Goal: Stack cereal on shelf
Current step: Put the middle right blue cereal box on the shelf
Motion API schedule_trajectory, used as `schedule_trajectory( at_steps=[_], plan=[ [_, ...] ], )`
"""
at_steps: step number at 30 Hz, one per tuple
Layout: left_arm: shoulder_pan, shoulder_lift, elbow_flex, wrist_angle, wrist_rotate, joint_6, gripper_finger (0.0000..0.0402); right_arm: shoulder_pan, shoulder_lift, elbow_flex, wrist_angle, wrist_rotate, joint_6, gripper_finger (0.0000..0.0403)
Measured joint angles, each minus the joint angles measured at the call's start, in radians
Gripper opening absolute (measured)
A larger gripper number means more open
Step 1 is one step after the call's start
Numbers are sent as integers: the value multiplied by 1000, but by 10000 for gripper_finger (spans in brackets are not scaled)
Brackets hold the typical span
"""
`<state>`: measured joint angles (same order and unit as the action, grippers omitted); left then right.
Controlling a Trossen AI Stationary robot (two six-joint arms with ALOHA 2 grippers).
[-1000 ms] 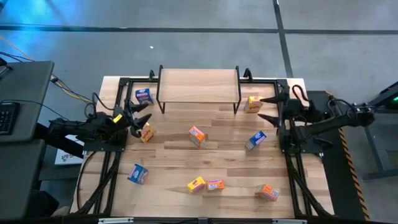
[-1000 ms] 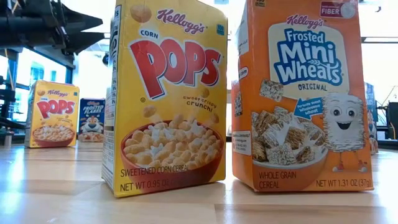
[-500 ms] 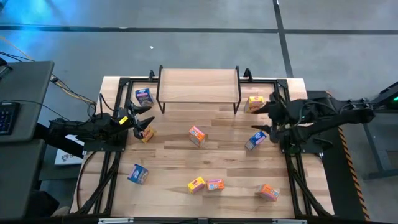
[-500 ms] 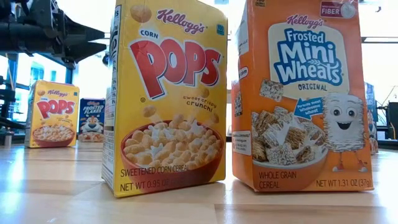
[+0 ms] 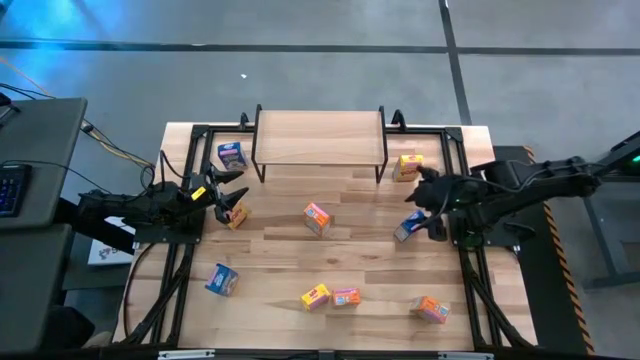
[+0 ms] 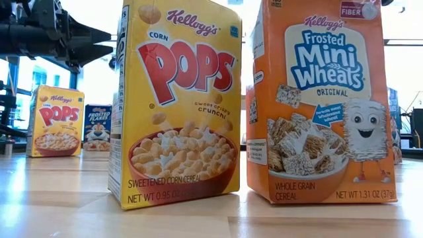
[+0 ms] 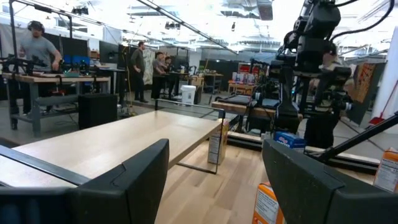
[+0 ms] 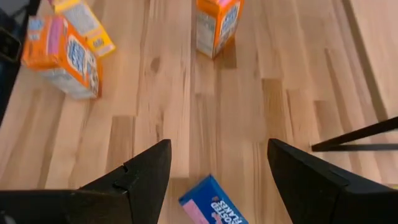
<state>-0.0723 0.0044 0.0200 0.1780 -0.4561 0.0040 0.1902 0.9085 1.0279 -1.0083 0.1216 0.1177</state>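
In the low view the big yellow box [image 6: 178,102] reads "Kellogg's CORN POPS sweet crispy CRUNCH!", "SWEETENED CORN CEREAL" and "NET WT 0.95 OZ".

Just right of it, the orange box [image 6: 320,102] reads "Kellogg's Frosted Mini Wheats ORIGINAL", "FIBER", "WHOLE GRAIN CEREAL" and "NET WT 1.31 OZ (37g)".

Far left of the big yellow box, a small yellow box [image 6: 55,120] reads "Kellogg's POPS". Beside it, a blue box [image 6: 98,127] reads "FROSTED FLAKES".

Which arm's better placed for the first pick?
Right, probably. The right gripper hangs open directly over the blue box, which shows between its fingers in the wrist view. The left gripper, also open, sits beside a yellow box, not lined up. The shelf is bare.
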Motion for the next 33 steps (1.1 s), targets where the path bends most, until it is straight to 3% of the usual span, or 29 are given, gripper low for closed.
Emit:
schedule_trajectory(
  at_steps=[7,20,33],
  plan=[
    [0,0,0,0,0,0,250,0,36,0,-10,-74,-11,260],
    [0,0,0,0,0,0,250,0,186,0,-121,-73,11,260],
    [0,0,0,-1,0,0,250,0,306,0,-211,-73,-92,260]
  ],
)
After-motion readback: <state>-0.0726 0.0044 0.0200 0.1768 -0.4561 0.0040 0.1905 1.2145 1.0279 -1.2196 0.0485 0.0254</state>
